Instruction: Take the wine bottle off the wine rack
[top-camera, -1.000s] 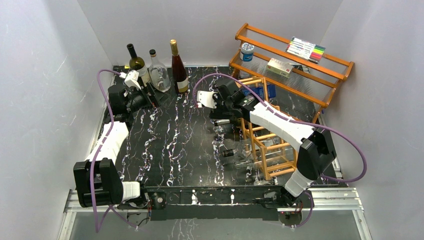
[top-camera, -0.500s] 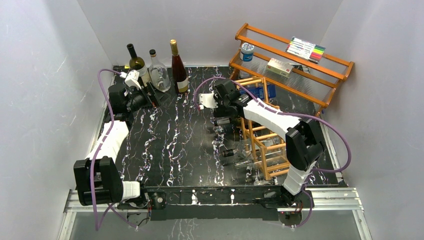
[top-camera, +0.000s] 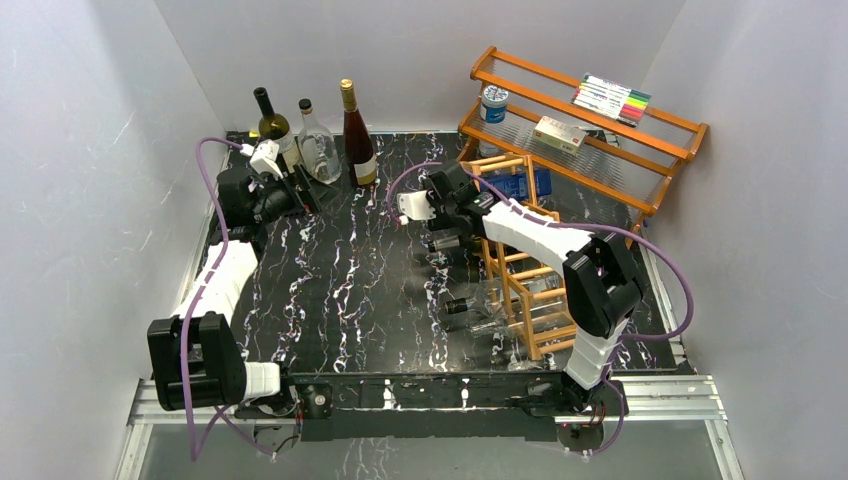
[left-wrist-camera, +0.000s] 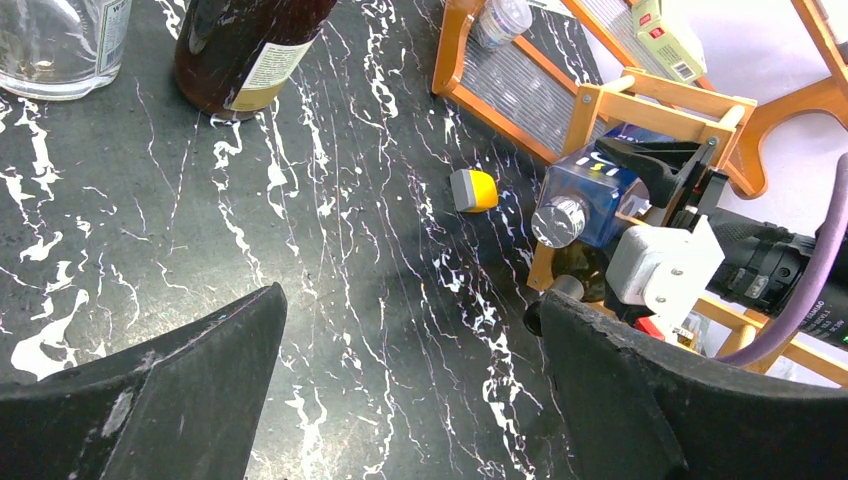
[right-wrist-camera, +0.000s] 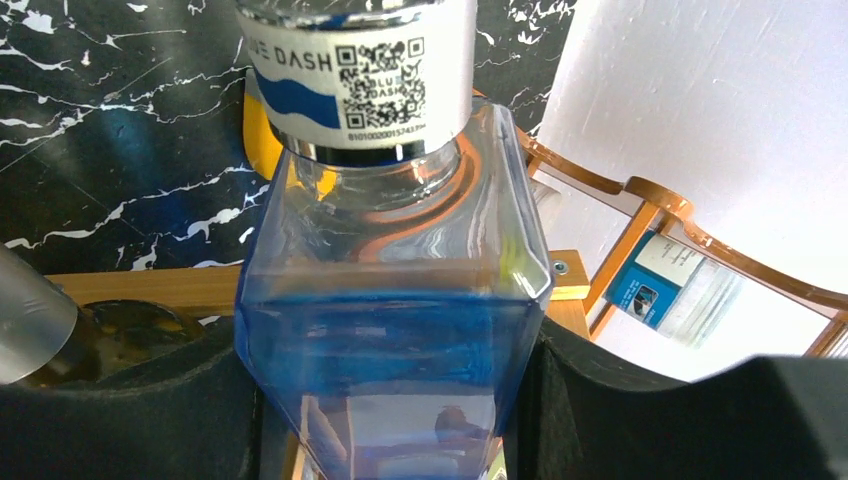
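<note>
My right gripper (right-wrist-camera: 390, 400) squeezes the flat sides of the blue bottle (right-wrist-camera: 390, 300) so it can slide out of the rack (top-camera: 530, 290). My left gripper (left-wrist-camera: 410, 310) is wide open and empty.

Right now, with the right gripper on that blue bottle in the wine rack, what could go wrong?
1. The blue square bottle is smooth glass, and the right gripper pinches only its flat sides near the shoulder, so it may slip when pulled.
2. The wine rack is a light open lattice, and a snagged pull could drag or tip it.
3. A dark bottle lies right beside it in the rack and could get knocked.
</note>
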